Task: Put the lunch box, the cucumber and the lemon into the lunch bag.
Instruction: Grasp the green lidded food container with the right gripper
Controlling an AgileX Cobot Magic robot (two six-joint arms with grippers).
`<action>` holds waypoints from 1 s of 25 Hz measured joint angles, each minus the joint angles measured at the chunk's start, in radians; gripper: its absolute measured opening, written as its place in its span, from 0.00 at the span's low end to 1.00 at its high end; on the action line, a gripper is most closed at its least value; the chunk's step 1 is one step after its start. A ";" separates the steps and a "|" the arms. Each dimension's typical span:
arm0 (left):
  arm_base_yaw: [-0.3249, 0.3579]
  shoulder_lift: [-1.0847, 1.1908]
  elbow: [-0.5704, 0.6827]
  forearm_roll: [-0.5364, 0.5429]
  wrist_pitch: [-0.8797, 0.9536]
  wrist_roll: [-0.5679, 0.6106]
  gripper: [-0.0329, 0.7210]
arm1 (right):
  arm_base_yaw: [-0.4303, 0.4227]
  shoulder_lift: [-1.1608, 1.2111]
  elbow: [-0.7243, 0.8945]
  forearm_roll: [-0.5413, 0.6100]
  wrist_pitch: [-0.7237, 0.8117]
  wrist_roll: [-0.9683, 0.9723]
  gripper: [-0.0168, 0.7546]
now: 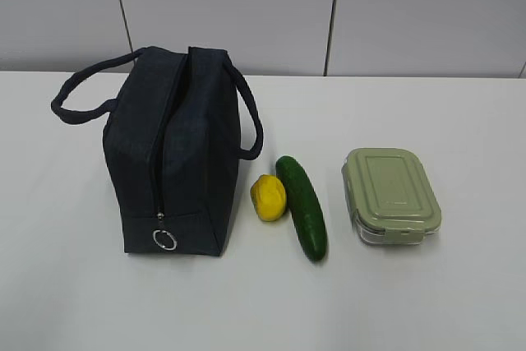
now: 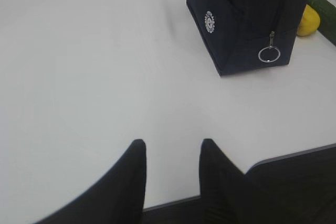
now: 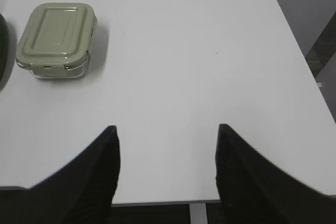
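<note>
progress: nothing packed yet, all three items sit outside on the white counter (image 1: 460,121)
landmark: dark navy boxy fabric lunch bag (image 1: 177,154) with two loop handles, standing at the left of the counter in the exterior view
zipper: runs along the bag's top and down its near end; silver ring pull (image 1: 164,240) hangs low on that end. Top seam looks closed or nearly so; can't tell for sure
lemon: small bright yellow oval lemon (image 1: 269,197), just beside the bag's right side, touching the cucumber
cucumber: long dark green smooth cucumber (image 1: 302,207), on the far side of the lemon from the bag, lying at a slant
lunch box: rectangular clear lunch box with sage-green snap-on lid (image 1: 391,195), farthest from the bag, apart from the cucumber, lid on
left end effector: (image 2: 172,153) fingers spread partway, holding nothing, above bare counter near its front edge, well short of the bag's ring-pull end
right end effector: (image 3: 167,140) fingers spread wide, holding nothing, over the counter's front edge, lunch box ahead and to its left
done: nothing, as far as visible
left: likely open the bag's top first, then load lunch box, cucumber and lemon
risk: soft bag may shift when the ring pull is tugged; probably needs one arm to steady it
</note>
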 joint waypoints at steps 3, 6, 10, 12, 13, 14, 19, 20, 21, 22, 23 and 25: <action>0.000 0.000 0.000 0.000 0.000 0.000 0.36 | 0.000 0.009 -0.015 0.004 0.000 0.000 0.59; 0.000 0.000 0.000 0.000 0.000 0.000 0.36 | 0.000 0.071 -0.017 0.006 0.000 0.000 0.59; 0.000 0.000 0.000 0.000 0.000 0.000 0.36 | 0.000 0.173 -0.028 0.006 0.000 0.000 0.59; 0.000 0.000 0.000 0.000 0.000 0.000 0.36 | 0.000 0.235 -0.045 0.019 0.000 0.000 0.59; 0.000 0.000 0.000 0.000 0.000 0.000 0.36 | 0.000 0.269 -0.057 0.027 -0.006 0.000 0.59; 0.000 0.000 0.000 0.000 0.000 0.000 0.36 | 0.000 0.298 -0.071 0.032 -0.018 0.000 0.59; 0.000 0.000 0.000 0.000 0.000 0.000 0.36 | 0.000 0.475 -0.137 0.046 -0.108 0.000 0.59; 0.000 0.000 0.000 0.000 0.000 0.000 0.36 | 0.000 0.510 -0.149 0.049 -0.119 0.000 0.59; 0.000 0.000 0.000 0.000 0.000 0.000 0.36 | 0.000 0.540 -0.160 0.050 -0.128 0.000 0.59; 0.000 0.000 0.000 0.000 0.000 0.000 0.36 | 0.000 0.577 -0.167 0.050 -0.134 0.000 0.59; 0.000 0.000 0.000 0.000 0.000 0.000 0.36 | 0.000 0.614 -0.174 0.050 -0.136 0.000 0.59; 0.000 0.000 0.000 0.000 0.000 0.000 0.36 | 0.000 0.689 -0.185 0.051 -0.140 0.000 0.59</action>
